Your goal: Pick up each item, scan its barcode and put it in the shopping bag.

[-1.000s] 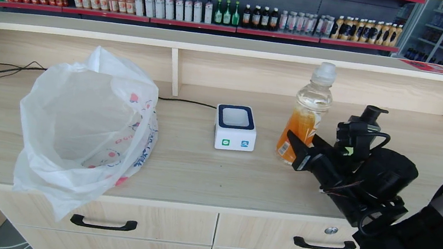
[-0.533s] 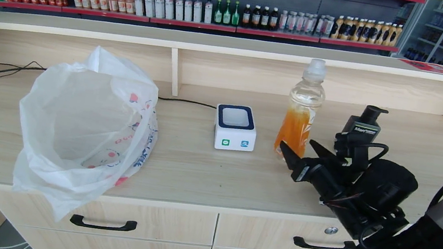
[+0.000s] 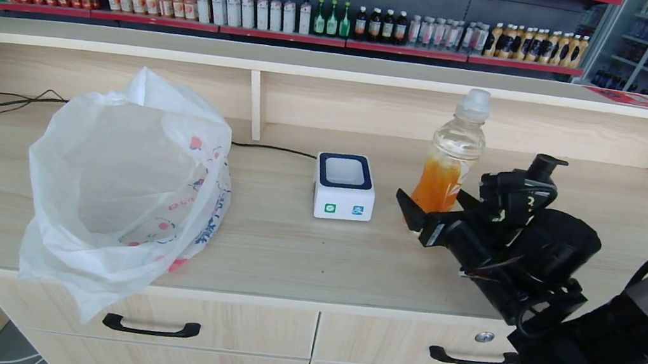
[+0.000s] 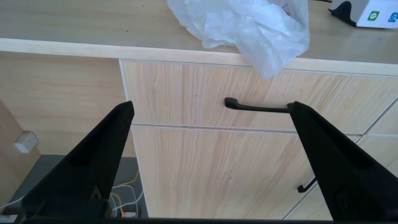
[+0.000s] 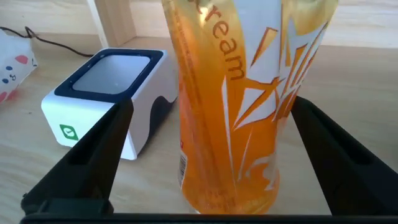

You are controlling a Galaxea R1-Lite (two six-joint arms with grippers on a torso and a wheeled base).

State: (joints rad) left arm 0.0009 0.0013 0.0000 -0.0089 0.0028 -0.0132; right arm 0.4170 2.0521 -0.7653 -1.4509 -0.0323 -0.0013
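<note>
A clear bottle of orange drink (image 3: pixel 453 156) stands on the wooden counter (image 3: pixel 288 247), right of the white scanner box (image 3: pixel 344 186). My right gripper (image 3: pixel 436 206) is open at the bottle's lower part, one finger on each side; in the right wrist view the bottle (image 5: pixel 239 118) stands between the fingers (image 5: pixel 93 168) with a gap showing on the scanner's side. The white plastic shopping bag (image 3: pixel 123 190) stands open at the counter's left. My left gripper (image 4: pixel 211 106) is open and holds nothing, below the counter edge facing a drawer front.
A black pump bottle (image 3: pixel 548 165) stands just behind my right wrist. The scanner's cable (image 3: pixel 274 149) runs along the back of the counter. A raised wooden shelf (image 3: pixel 341 66) borders the far side. Drawer handles (image 3: pixel 151 327) are below the front edge.
My right gripper has moved left and forward so that its fingers straddle the bottle. The bottle's top swayed to the left and back again.
</note>
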